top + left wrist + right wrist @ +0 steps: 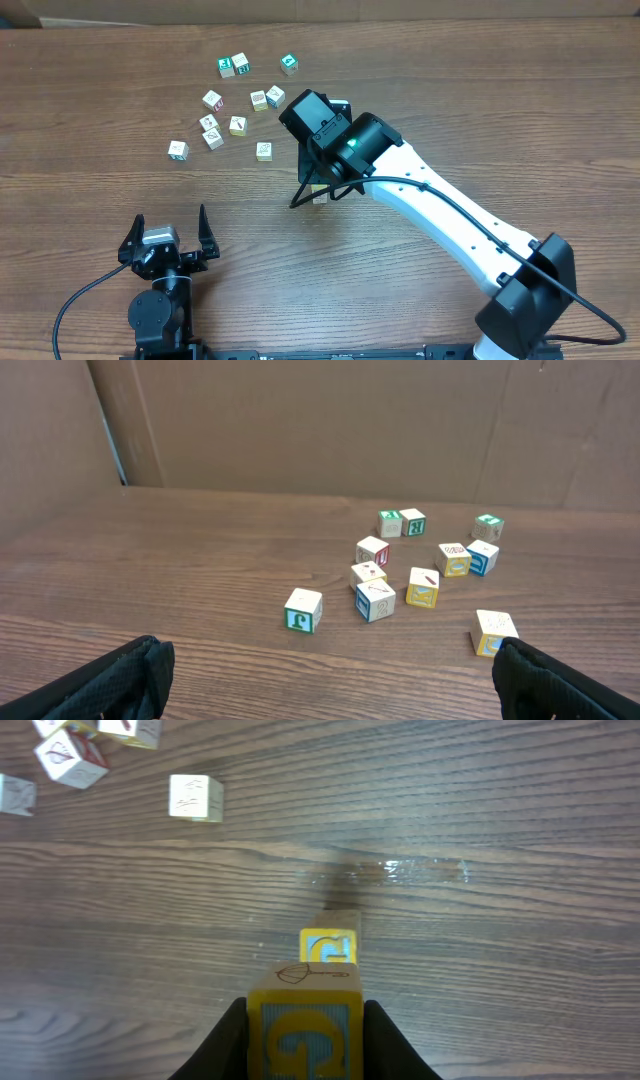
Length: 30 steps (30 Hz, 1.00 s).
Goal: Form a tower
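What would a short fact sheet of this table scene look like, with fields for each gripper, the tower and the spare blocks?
right gripper: shut on a yellow cube
tower: narrow stack with a yellow top, just beyond the held cube; contact unclear
left gripper: open, holding nothing
loose cubes: scattered on the table, apart from the tower

Loose lettered cubes [238, 125] scattered on the wooden table [500, 90], two green-faced ones [227, 67] side by side. Cardboard wall [300, 420] behind.
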Motion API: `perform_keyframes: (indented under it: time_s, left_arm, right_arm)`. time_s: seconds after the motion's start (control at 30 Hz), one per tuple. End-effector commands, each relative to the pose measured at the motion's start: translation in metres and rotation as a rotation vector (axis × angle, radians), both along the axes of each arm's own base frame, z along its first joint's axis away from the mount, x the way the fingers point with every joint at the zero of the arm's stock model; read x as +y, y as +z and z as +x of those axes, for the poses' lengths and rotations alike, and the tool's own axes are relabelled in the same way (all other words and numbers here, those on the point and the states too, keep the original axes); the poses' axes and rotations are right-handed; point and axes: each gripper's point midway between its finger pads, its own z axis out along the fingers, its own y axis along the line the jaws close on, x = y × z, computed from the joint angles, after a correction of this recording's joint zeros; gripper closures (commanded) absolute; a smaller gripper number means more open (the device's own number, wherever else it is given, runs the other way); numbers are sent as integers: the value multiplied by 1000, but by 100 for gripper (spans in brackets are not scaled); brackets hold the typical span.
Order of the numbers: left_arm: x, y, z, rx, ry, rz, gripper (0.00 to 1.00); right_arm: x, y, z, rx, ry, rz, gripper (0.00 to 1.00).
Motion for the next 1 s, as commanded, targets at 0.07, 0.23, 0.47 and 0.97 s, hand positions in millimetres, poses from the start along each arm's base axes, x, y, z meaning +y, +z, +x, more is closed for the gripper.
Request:
perform_keyframes:
  time_s: [0.07, 0.23, 0.47, 0.97]
  left_arm:
    - [-1, 1, 0, -5, -5, 23, 0]
    - [-1, 1, 0, -5, -5, 23, 0]
    - [-1, 1, 0, -5, -5, 23, 0]
    - [-1, 1, 0, -5, -5, 23, 0]
  right_arm:
    - [-3, -12, 5, 2, -24, -34, 96]
    - [-2, -13, 4, 6, -23, -33, 96]
    - [-1, -13, 4, 10, -20, -27, 96]
    - [-1, -13, 4, 9, -21, -27, 96]
